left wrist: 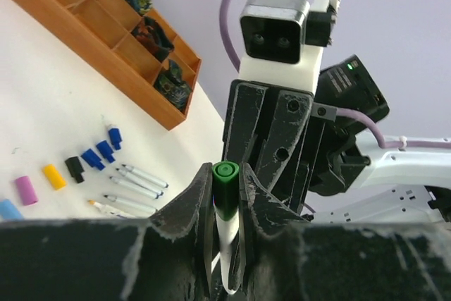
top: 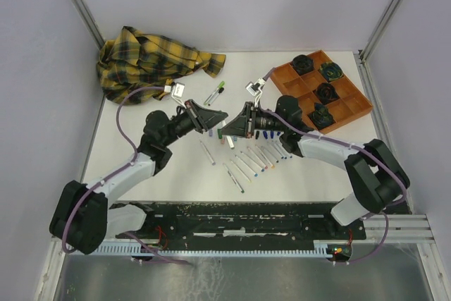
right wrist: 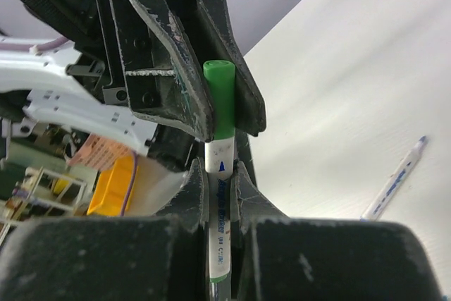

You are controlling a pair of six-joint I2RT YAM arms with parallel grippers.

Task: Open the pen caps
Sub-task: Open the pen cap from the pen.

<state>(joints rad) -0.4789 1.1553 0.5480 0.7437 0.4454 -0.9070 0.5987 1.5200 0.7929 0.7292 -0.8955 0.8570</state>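
The two tools meet tip to tip over the middle of the table (top: pixel 176 170), both holding one pen. The left tool (left wrist: pixel 225 171) is clamped on the green cap (right wrist: pixel 219 100), with a finger pressed against each side of it. The right tool (right wrist: pixel 217 168) is closed on the white pen barrel (right wrist: pixel 218 153) just below the cap. The cap sits on the barrel, its rim meeting the white plastic. Loose caps lie on the table: a pink cap (left wrist: pixel 27 189), a yellow cap (left wrist: pixel 53 176), a black cap (left wrist: pixel 74 168) and several blue caps (left wrist: pixel 91 158). They lie just beside a row of uncapped pens (top: pixel 250 160). Another green-capped pen (top: pixel 215 94) lies farther back, between a plaid cloth (top: pixel 148 61) at the far left and an orange tray (top: pixel 345 91) at the far right. Some of the tray's compartments hold dark round objects.
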